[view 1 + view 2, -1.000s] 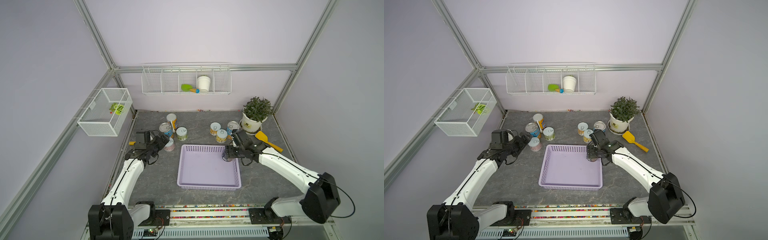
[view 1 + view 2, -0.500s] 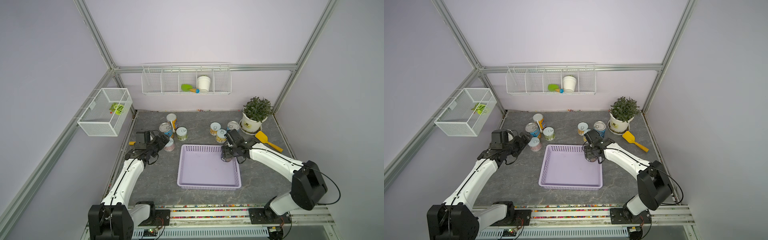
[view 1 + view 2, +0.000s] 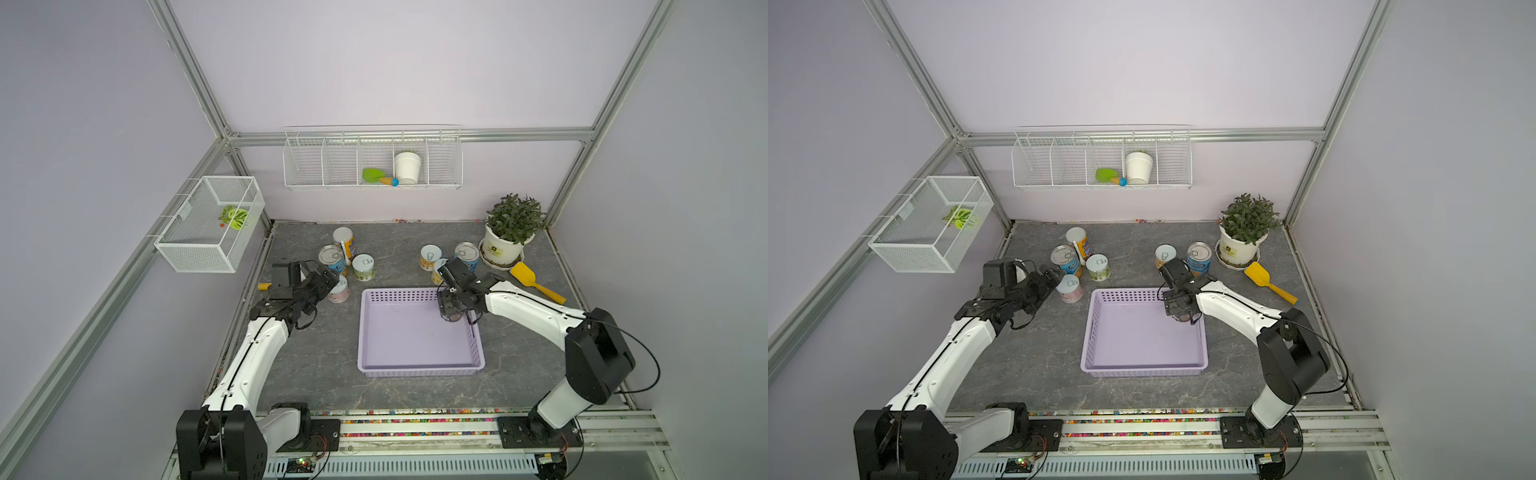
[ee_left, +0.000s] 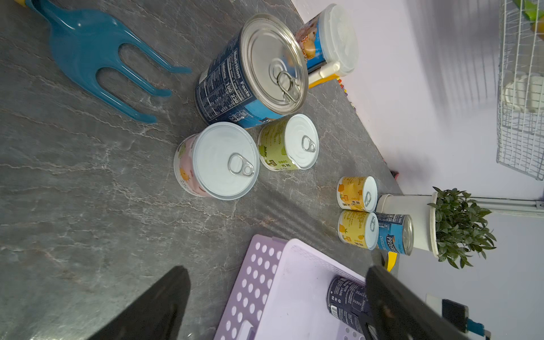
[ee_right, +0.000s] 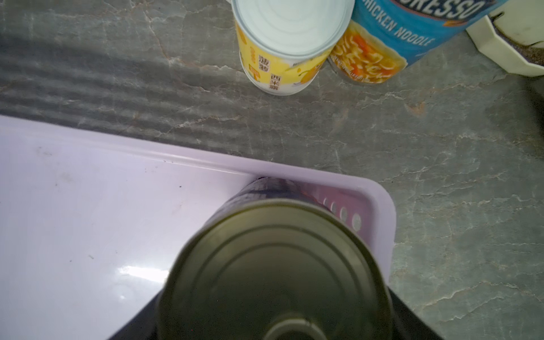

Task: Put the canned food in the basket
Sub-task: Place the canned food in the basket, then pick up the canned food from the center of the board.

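Looking at both top views, the right arm's jaws are clenched on a dark can (image 3: 454, 317), held inside the lavender basket (image 3: 415, 366) at its far right corner, a little right of the frame's centre. Whether the can's base rests on the basket floor I cannot tell. Seven other cans (image 3: 363, 266) stand on the grey counter (image 3: 316, 365), four clustered upper left of the basket and three upper right of it. The left arm's jaws are released and empty, just left of a pink can (image 3: 340, 291).

In the left wrist view the pink can (image 4: 226, 160) sits mid-frame, with a green can (image 4: 290, 144) just beside it and a big blue can (image 4: 273, 64) close above both. The spread jaws flank the bottom edge with nothing between them. The dark can (image 4: 346, 295) shows in the basket at lower right.

In the right wrist view the dark can (image 5: 273, 270) fills the lower middle, close to the basket (image 5: 382, 206) corner. A yellow can (image 5: 282, 50) and a noodle can (image 5: 391, 38) stand just past the rim, at the top.

Risks, as I judge them:
- Letting go with the can leaning or off the floor could topple it.
- Jaws spreading so near the wall could catch the rim and drag the basket.
- Pulling away could clip the yellow can.
- On the left, closing on the pink can may knock its crowded neighbours.
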Controlling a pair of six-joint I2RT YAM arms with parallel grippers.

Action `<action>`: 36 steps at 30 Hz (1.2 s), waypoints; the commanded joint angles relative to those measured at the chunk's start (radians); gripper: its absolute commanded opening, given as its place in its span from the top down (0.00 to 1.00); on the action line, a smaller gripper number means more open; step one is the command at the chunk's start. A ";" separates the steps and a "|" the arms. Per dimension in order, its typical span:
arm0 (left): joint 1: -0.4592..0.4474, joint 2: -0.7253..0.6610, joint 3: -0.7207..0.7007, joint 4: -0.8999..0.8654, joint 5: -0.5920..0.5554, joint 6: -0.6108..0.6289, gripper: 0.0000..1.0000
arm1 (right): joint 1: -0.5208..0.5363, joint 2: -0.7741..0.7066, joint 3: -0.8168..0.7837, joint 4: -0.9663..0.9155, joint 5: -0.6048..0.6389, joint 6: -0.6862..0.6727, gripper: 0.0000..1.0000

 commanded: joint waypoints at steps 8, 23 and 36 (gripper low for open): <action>-0.005 -0.007 0.025 -0.010 0.006 0.013 0.02 | 0.006 -0.059 0.007 0.073 0.042 -0.010 0.02; -0.007 0.009 0.024 -0.005 -0.025 0.029 0.02 | 0.013 -0.473 0.032 -0.187 0.046 0.236 0.02; -0.270 0.086 0.203 -0.222 -0.393 0.113 0.00 | 0.017 -0.775 -0.292 0.259 0.072 0.052 0.02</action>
